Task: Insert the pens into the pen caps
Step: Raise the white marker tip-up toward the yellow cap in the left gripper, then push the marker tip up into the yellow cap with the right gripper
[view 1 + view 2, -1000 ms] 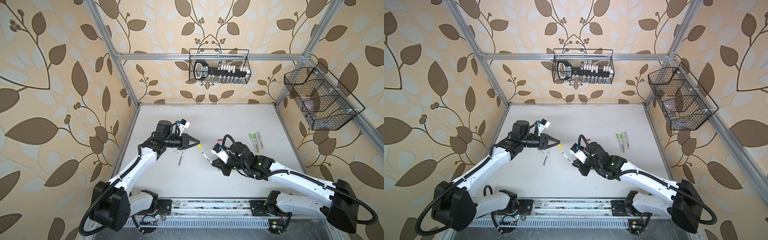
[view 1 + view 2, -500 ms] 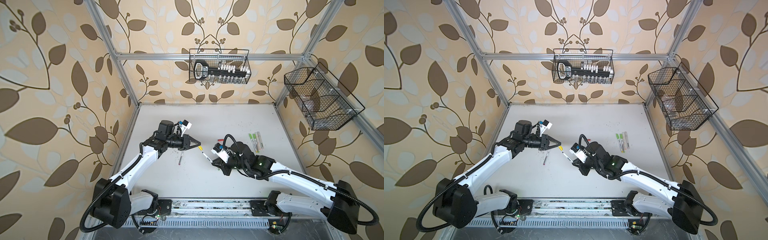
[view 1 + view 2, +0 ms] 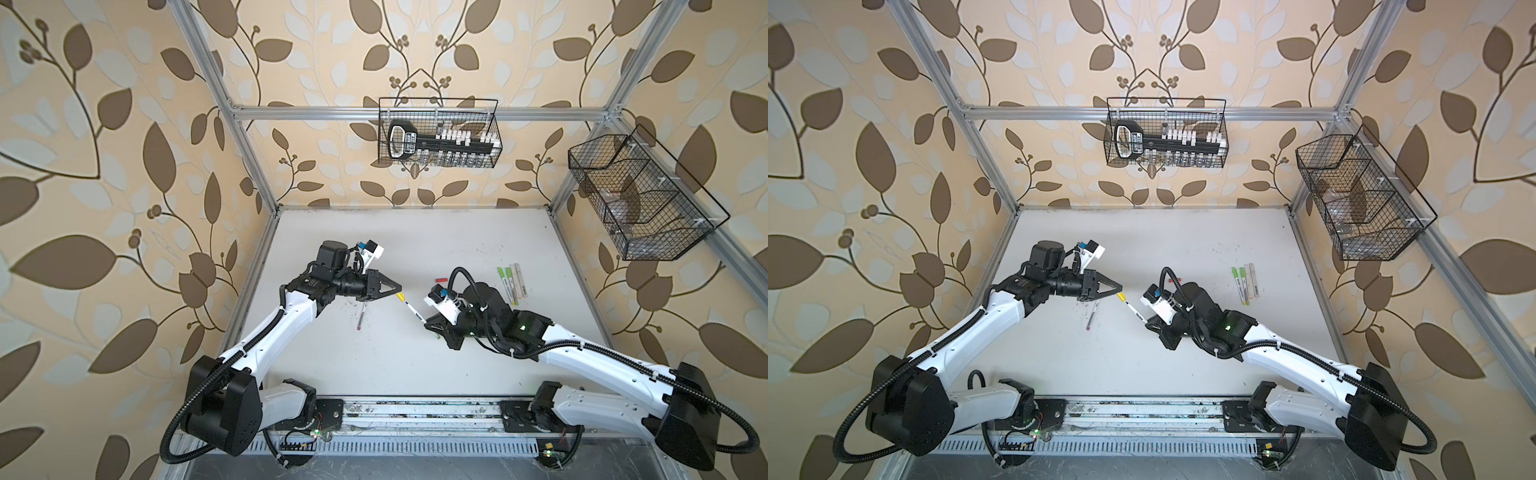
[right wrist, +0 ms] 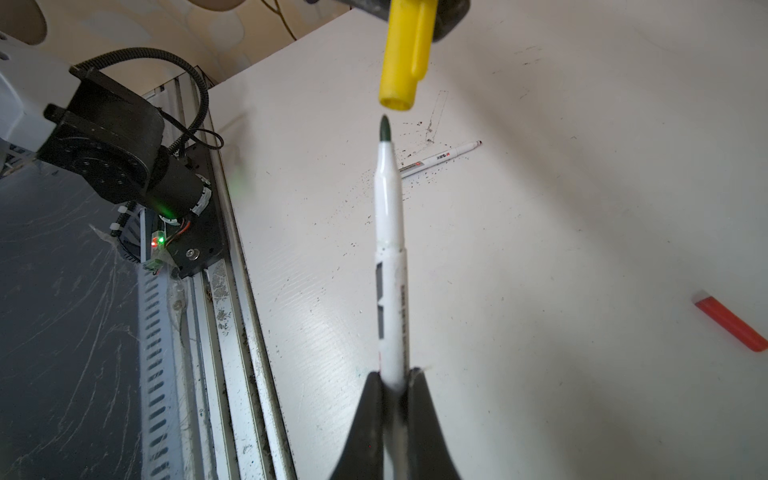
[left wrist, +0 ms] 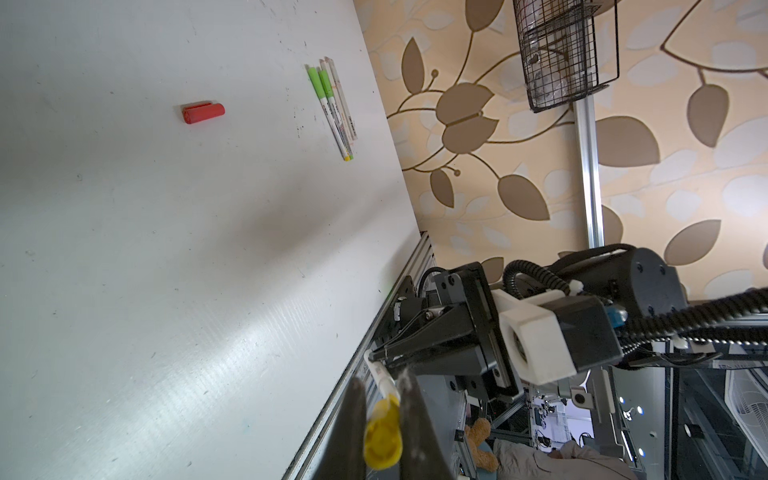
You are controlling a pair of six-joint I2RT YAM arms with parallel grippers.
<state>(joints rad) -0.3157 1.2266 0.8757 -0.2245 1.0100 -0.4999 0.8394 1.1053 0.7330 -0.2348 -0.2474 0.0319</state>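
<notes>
The left pincer [image 3: 398, 289] pinches a short yellow plastic cap [image 3: 401, 296]; the right pincer [image 3: 426, 326] pinches a slim white plastic pen [image 3: 414, 313], dark tip just short of the cap's mouth at eleven o'clock.

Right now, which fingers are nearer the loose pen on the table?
Left. The left fingers, holding the yellow cap, hover near the loose pen; right fingers, gripping another pen, sit farther off.

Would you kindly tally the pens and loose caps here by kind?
Capped slim pens, two lime-green, two pale grey: 4
Uncapped white pens, one in right claw, one on table: 2
Loose stubby caps, yellow cap in left claw, red cap on table: 2
Total: 8
</notes>
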